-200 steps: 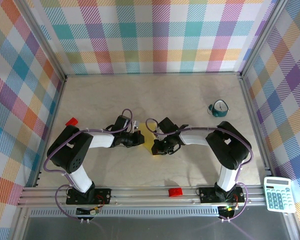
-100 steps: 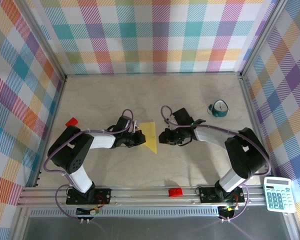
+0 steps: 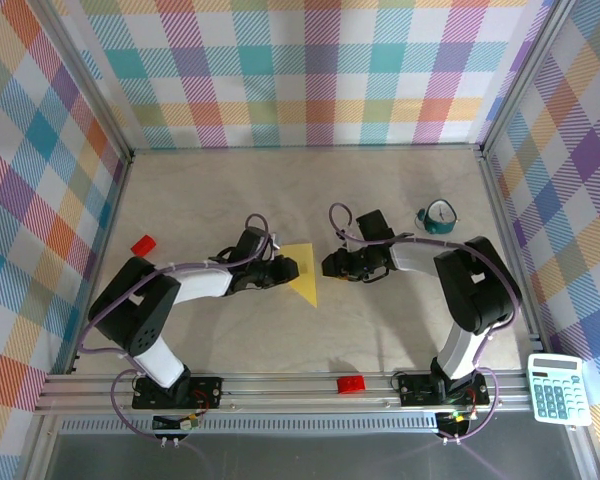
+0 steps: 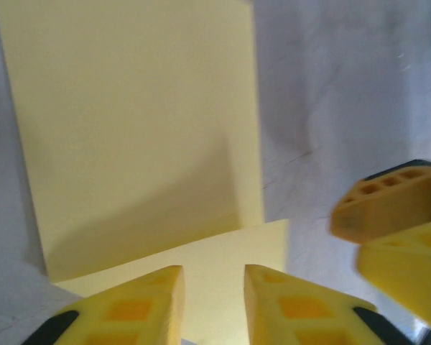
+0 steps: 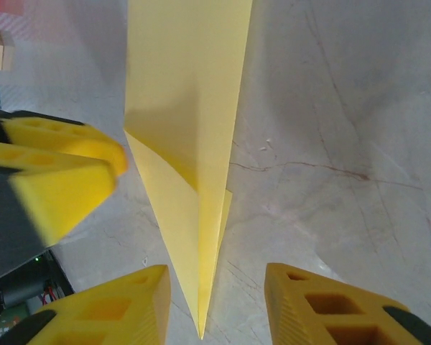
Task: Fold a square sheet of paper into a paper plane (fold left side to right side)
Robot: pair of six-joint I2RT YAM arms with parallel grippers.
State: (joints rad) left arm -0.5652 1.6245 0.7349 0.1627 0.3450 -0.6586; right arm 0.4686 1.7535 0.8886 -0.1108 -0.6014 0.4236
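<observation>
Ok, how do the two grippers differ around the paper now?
The left gripper sits at the folded yellow paper's left edge; the right gripper stands just off its right side. The right's jaws look wider apart than the left's. Both are open, neither holding the paper.

No writing we can read

We find no word, number or brand that can be made out. The calculator (image 3: 557, 388) at the near right shows rows of keys and a display strip, all too small for us to read. The small teal clock (image 3: 438, 218) at the far right turns a pale dial towards us, but its marks are too fine to tell. The paper (image 4: 129, 122) shows plain yellow faces in both wrist views.
</observation>
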